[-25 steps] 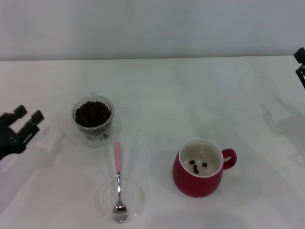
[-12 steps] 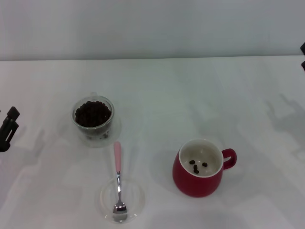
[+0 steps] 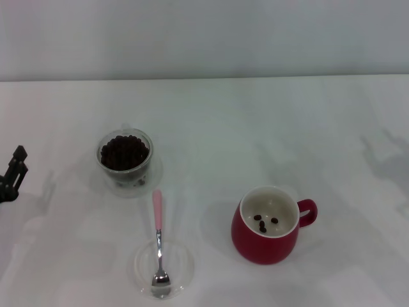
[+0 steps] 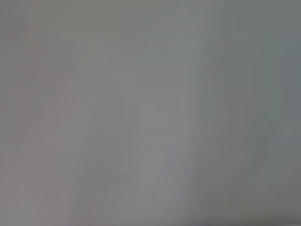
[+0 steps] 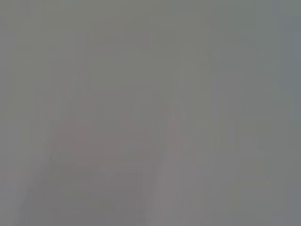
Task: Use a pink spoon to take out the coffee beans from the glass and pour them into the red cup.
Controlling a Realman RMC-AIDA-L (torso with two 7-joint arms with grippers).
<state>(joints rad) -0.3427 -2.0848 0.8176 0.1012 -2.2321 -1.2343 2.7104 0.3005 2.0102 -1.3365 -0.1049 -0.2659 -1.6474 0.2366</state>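
Resting in a shallow glass dish [image 3: 182, 272], pink spoon [image 3: 158, 238]; left gripper [image 3: 13, 174] jaws' state untellable.

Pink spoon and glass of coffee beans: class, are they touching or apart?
Apart. The head view shows bare table between the pink spoon handle tip and the glass.

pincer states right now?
Left pincer: at the table's left edge, holding nothing; open or closed cannot be told.
Right pincer: not in view.
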